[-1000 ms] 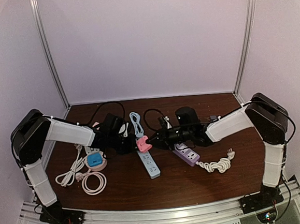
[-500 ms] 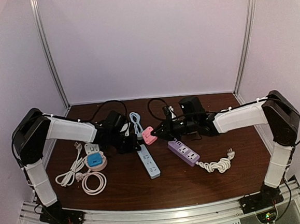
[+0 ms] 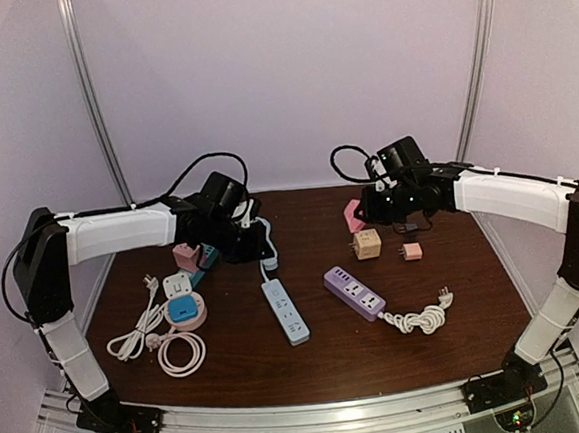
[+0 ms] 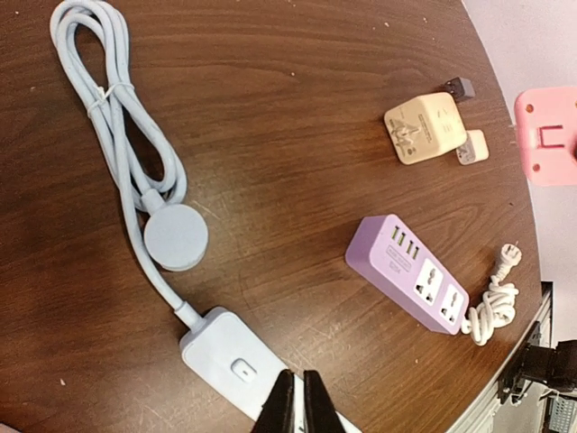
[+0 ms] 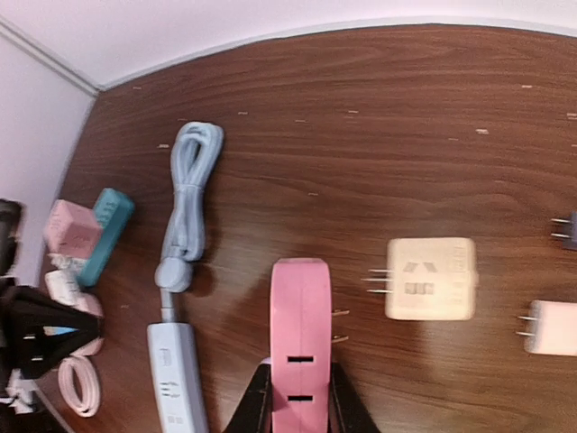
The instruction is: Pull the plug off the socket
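The top camera looks down from far behind. Both wrist cameras are nearer; all share the beige adapter (image 3: 367, 243) (image 4: 425, 128) (image 5: 431, 279).

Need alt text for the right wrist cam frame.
The right gripper clamps a pink plug, prongs pointing right, over a dark wooden table. A cream adapter lies to its right, slightly blurred; a light blue power strip with its coiled cable lies to the left.

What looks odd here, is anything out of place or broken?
Only the pink plug: it hangs above the table, pinched in the right gripper, its prongs bare and in no socket. The blue power strip lies flat with nothing plugged in. Nothing looks spilled or broken.
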You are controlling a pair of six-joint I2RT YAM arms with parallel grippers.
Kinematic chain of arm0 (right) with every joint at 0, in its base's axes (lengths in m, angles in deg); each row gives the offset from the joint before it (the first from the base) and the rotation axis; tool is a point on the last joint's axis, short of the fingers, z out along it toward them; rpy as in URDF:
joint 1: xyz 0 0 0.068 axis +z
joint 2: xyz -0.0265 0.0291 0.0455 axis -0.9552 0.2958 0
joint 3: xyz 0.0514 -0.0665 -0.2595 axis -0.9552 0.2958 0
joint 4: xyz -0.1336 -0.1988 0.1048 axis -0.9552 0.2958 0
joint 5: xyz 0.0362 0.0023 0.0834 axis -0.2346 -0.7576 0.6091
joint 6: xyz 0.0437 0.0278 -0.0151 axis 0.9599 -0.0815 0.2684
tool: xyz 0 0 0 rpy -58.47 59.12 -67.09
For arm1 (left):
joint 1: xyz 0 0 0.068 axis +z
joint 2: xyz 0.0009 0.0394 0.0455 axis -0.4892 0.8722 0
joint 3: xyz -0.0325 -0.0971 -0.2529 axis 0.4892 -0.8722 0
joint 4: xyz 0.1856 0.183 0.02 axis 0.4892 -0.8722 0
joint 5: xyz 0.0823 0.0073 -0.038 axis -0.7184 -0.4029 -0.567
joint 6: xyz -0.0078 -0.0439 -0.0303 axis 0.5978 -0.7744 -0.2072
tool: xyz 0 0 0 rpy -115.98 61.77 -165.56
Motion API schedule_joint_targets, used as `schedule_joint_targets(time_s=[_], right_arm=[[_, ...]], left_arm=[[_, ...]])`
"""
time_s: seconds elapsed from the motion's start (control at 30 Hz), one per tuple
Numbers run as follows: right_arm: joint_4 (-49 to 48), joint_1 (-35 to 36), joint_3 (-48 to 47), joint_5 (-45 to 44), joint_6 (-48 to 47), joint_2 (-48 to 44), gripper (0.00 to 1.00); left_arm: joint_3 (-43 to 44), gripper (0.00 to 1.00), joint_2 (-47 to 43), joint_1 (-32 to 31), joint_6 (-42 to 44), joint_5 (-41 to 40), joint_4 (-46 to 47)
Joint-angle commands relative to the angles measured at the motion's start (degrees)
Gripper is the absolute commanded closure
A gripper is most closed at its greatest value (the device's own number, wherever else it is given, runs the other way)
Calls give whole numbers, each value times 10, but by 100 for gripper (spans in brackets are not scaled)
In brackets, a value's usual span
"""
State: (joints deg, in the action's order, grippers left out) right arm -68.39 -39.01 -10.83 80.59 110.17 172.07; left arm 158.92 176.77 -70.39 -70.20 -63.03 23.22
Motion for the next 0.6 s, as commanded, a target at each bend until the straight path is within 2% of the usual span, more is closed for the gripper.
schedule_joint_targets(time_s=[0.0, 0.13, 0.33, 0.57], right_arm=[[192, -22, -31, -248, -89, -18, 100], [239, -53, -14, -353, -106, -23, 100], [253, -101, 33, -419, -123, -28, 100], [233, -158, 76, -442, -145, -19, 100]], left_arm=[[4, 93, -51, -4, 22, -19, -28], [-15, 92, -82, -4, 21, -26, -35], [-43, 92, -108, -4, 21, -36, -43], [-65, 92, -125, -4, 19, -43, -45]])
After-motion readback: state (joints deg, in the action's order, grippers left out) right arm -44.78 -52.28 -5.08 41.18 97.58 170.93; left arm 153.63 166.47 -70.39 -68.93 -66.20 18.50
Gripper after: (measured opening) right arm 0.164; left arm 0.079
